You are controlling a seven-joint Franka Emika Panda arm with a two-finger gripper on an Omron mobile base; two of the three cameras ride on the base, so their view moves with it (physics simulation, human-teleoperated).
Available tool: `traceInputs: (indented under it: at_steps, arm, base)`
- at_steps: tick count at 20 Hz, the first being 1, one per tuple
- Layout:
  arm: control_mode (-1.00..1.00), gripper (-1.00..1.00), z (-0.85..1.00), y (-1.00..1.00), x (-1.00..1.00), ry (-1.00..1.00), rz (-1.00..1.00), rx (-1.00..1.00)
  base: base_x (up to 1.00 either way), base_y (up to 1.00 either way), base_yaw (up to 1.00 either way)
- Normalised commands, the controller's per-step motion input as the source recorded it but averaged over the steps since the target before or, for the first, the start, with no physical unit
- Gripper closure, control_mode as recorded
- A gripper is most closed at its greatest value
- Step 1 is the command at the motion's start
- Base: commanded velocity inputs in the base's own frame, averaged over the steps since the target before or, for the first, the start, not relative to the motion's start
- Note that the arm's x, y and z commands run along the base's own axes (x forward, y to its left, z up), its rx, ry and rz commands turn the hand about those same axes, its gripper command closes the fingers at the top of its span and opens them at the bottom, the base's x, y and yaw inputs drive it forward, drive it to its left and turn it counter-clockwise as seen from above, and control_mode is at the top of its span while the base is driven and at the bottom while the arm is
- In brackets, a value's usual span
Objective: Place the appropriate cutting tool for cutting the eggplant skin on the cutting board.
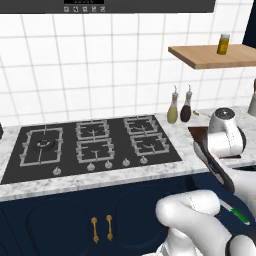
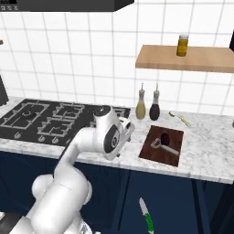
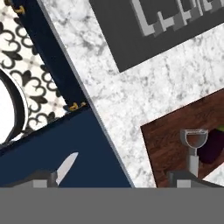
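Observation:
The dark reddish-brown cutting board point(image 2: 173, 137) lies on the marble counter right of the stove. On it rest the small dark eggplant point(image 2: 165, 136) and a metal peeler point(image 2: 162, 146), side by side. In the hand view the peeler point(image 3: 194, 144) stands just left of the eggplant point(image 3: 213, 148) on the board point(image 3: 168, 135). My gripper point(image 3: 113, 181) hangs over the counter's front edge, left of the board, open and holding nothing. A green-handled knife point(image 2: 146, 215) lies low in front of the navy cabinets; its blade point(image 3: 66, 167) shows near my left fingertip.
The gas stove point(image 1: 90, 142) fills the counter's left. Two oil bottles point(image 2: 147, 106) stand behind the board, with a yellow-green tool point(image 2: 179, 118) to their right. A tan wall shelf point(image 2: 187, 58) carries a jar point(image 2: 182, 45). Navy cabinet doors point(image 1: 100, 220) run below the counter.

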Motion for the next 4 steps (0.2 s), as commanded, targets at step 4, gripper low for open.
traceInputs:
  at_steps: [4]
  arm:
    - [-1.00, -1.00, 0.47, 1.00, -0.49, -0.05, 0.00, -0.15]
  base:
    - [0.00, 0.00, 0.00]
